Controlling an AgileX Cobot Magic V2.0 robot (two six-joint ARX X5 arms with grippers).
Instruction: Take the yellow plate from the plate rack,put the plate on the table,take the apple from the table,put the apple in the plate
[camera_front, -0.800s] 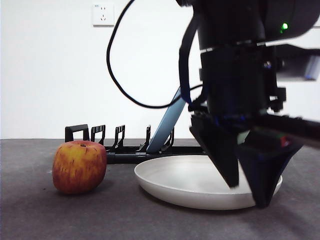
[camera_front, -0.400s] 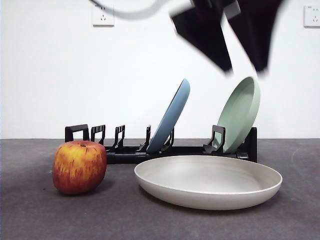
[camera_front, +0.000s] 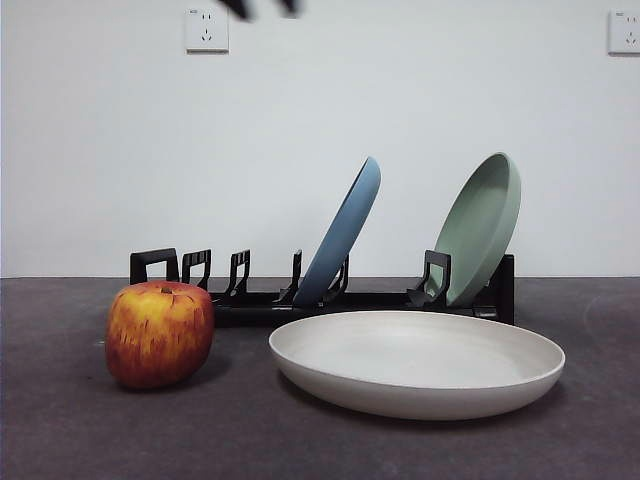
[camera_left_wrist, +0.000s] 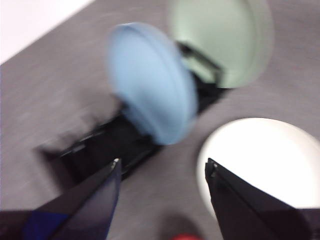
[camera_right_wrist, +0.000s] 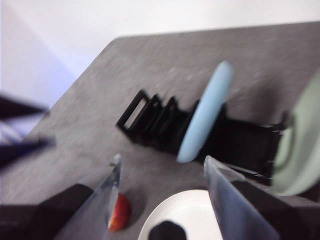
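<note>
The yellow plate (camera_front: 417, 362) is set flat on the surface (camera_front: 60, 430), freed for loading. Both tools, left (camera_left_wrist: 162, 167) and right (camera_right_wrist: 160, 165), are held high with jaws apart, empty. The apple (camera_front: 160, 333), blurred, probably lies far below the right tool.

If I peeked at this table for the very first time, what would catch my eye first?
Probably the big pale plate lying flat on the dark table right up front, with the red-and-yellow apple sitting beside it, not touching. Behind them, a blue plate and a green plate lean upright in the black rack.
</note>
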